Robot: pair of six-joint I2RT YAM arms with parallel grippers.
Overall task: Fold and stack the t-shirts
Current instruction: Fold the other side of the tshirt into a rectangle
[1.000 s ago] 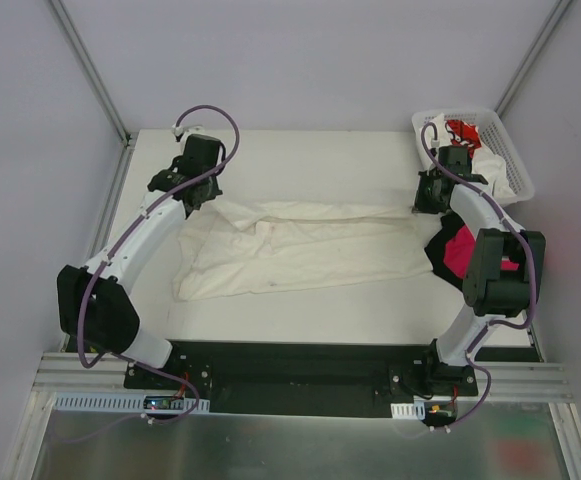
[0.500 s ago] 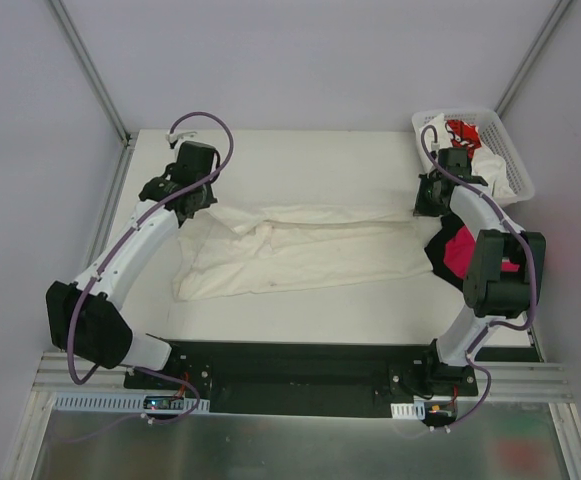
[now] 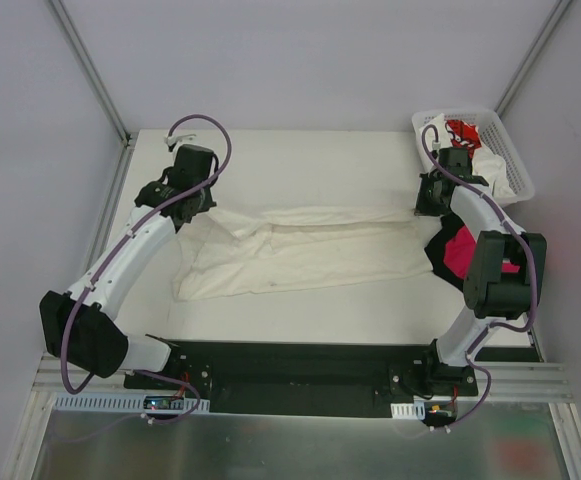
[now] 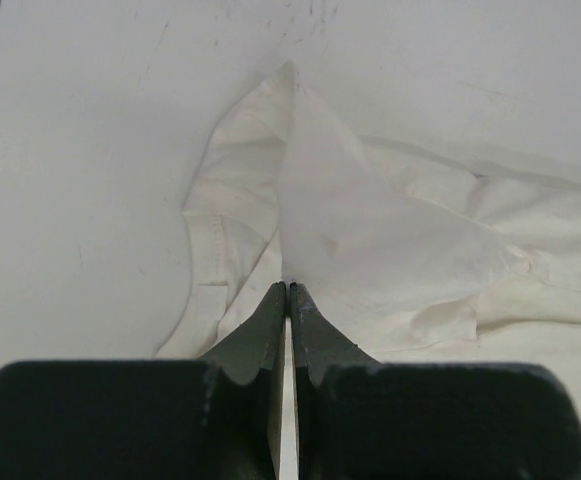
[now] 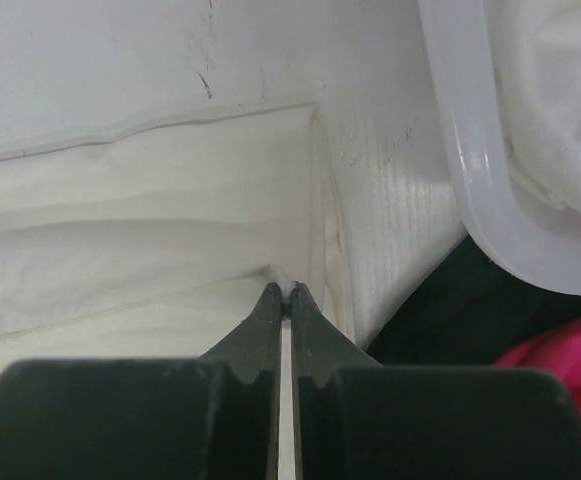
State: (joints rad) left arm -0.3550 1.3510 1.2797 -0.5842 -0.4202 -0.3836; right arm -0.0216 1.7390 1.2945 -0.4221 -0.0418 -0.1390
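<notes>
Left gripper [image 4: 287, 288], jaws closed, pinches the cream t-shirt [image 3: 300, 250] at its end far from the white lattice basket [image 3: 517, 155]; right gripper [image 5: 287, 290] likewise pinches the end just beside it. We advise moving both evenly, keeping the edge taut.

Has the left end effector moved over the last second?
Yes. The left end effector, shut on the cream t-shirt, has shifted slightly down in the top view, toward the near edge of the table.

White lattice basket [image 3: 516, 158] at table [image 3: 310, 165] far right corner.
</notes>
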